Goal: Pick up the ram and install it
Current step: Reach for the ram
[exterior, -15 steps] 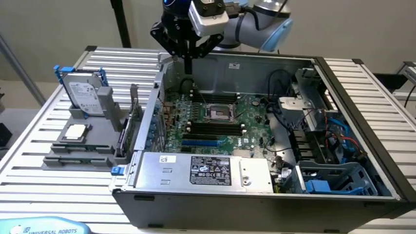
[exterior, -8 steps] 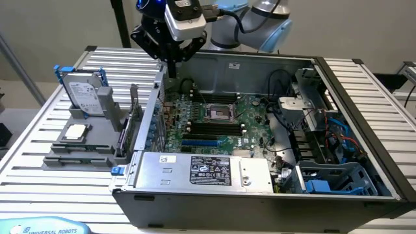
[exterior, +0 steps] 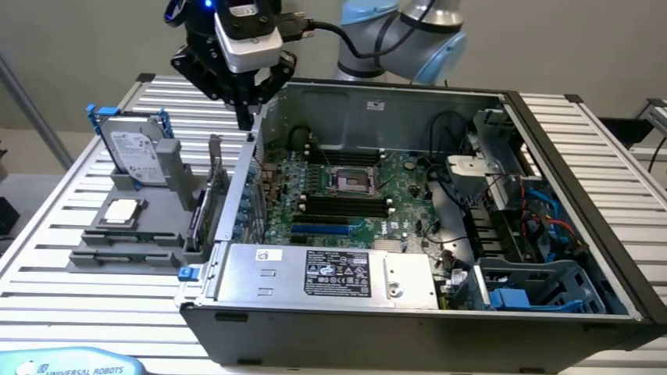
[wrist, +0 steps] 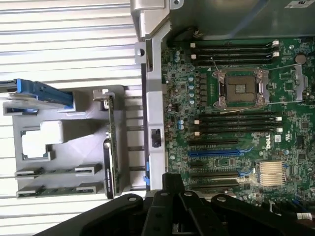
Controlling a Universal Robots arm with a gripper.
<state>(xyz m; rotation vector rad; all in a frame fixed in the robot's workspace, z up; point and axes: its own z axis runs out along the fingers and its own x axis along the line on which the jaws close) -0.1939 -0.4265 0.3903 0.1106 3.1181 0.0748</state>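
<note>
The ram point(exterior: 212, 197) is a thin green stick standing on edge in the grey holder point(exterior: 125, 254) just outside the case's wall, at the exterior view's left. In the wrist view the ram point(wrist: 110, 120) appears edge-on at the holder's lower left. My gripper point(exterior: 247, 116) hangs shut and empty above the case's wall, higher than the ram and slightly behind it. Its dark fingers point(wrist: 170, 184) point down near the wall. The motherboard point(exterior: 401, 183) lies inside the open case, with black memory slots point(exterior: 344, 207) beside the processor socket point(exterior: 352, 180).
A silver hard drive point(exterior: 136, 148) in a blue frame stands in the holder, and a square silver processor chip point(exterior: 123, 209) lies in front of it. The case point(exterior: 312, 328) holds a power supply point(exterior: 328, 273), cables and a drive cage point(exterior: 542, 285). Slatted table point(exterior: 62, 305) surrounds everything.
</note>
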